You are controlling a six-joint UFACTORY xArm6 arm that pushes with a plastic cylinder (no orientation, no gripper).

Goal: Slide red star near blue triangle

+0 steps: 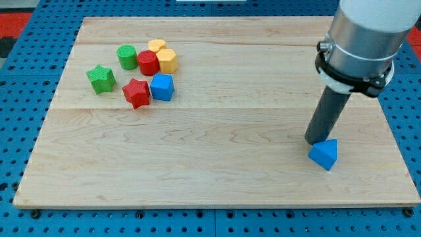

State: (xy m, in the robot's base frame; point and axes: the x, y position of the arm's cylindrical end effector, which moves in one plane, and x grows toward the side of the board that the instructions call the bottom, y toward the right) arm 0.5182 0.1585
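Note:
The red star lies on the wooden board at the view's upper left, touching a blue cube on its right. The blue triangle lies at the view's lower right. My tip rests on the board just above and left of the blue triangle, touching or almost touching it, far to the right of the red star.
A cluster stands around the red star: a green star to its left, a green cylinder, a red cylinder, a yellow hexagonal block and another yellow block above it.

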